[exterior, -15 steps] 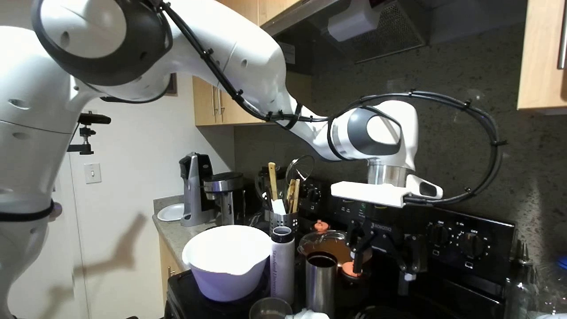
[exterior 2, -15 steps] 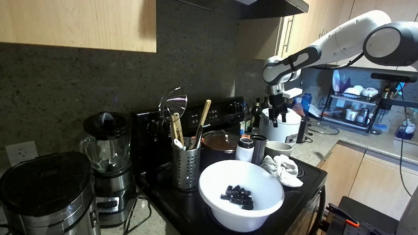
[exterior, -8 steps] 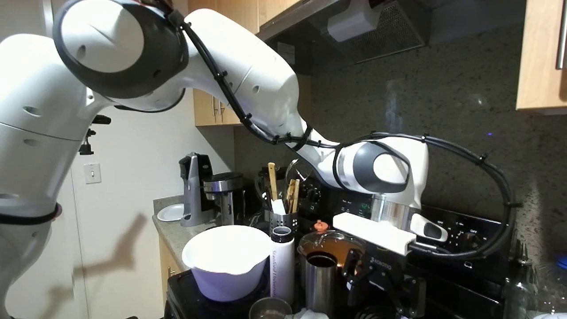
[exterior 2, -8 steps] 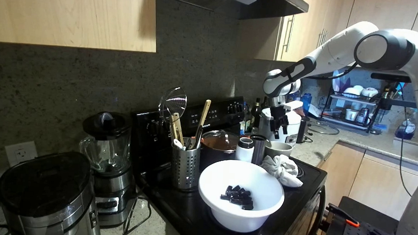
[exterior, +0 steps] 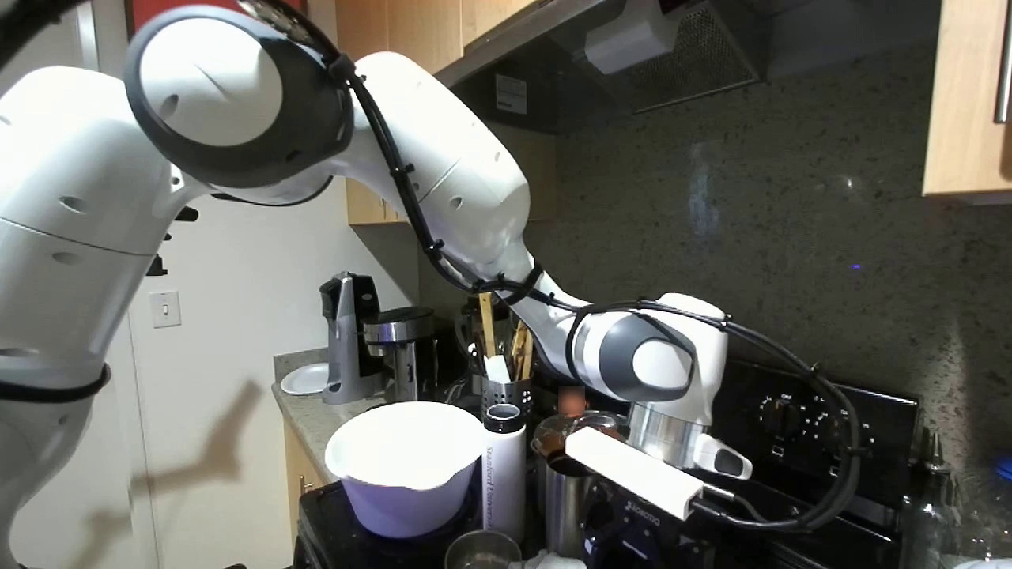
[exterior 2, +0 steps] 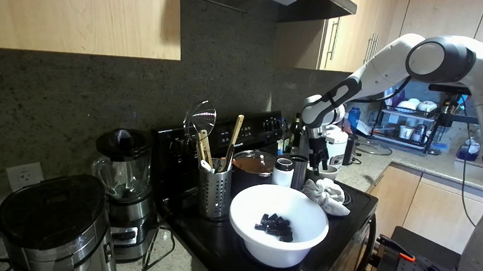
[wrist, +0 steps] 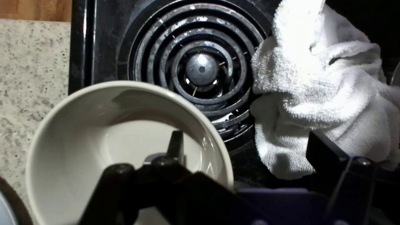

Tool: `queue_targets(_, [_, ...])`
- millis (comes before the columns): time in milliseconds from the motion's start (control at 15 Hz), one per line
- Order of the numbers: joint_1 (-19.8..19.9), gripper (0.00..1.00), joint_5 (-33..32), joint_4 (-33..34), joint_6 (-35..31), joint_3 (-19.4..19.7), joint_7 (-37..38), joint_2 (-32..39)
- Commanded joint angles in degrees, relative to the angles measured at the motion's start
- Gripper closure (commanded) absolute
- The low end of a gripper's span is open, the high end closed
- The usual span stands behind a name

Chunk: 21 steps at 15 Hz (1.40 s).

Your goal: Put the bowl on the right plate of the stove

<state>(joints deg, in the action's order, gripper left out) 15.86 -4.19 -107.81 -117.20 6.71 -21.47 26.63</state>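
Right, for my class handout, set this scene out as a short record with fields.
Appliance: black stove with coil burner
Robot: hand open, one finger over the cream bowl
Status: cream bowl not yet grasped
Cloth: bunched white towel beside burner
Large container: white mixing bowl, black pieces inside
Storage: perforated steel holder with utensils

In the wrist view, the middle of the coil (wrist: 202, 69) lies bare on the stove (wrist: 106, 40), and above it there is room. The bowl (wrist: 75, 147) hides the coil's lower left edge, the towel (wrist: 325, 87) its right edge; between these two, only a narrow black strip is free. The hand (wrist: 246, 136) is spread, with the bowl's rim between its fingers (wrist: 176, 144). In both exterior views, the cup (exterior: 564, 506) and the bottle (exterior: 504, 478) stand close on one side; the hood (exterior 2: 335, 7) hangs well above.
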Motion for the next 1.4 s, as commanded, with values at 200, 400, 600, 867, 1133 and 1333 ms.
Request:
queue_targets(200, [0.39, 0.0, -2.09, -2.45, -7.24, 0.44, -1.89, 1.82])
queue_targets(400, [0.63, 0.25, -2.66, -2.89, -8.72, 0.67, -1.67, 2.52])
queue_targets(600, [0.73, 0.41, -2.73, -2.84, -9.43, 0.6, -1.58, 2.71])
queue_targets(867, [0.61, 0.73, -2.65, -2.78, -10.29, 0.46, -1.39, 2.48])
queue_targets(1133, [0.67, 0.99, -2.03, -2.42, -10.05, 0.21, -1.26, 2.34])
queue_targets(1333, [0.63, 0.97, -1.36, -1.78, -9.2, 0.01, -0.91, 1.5])
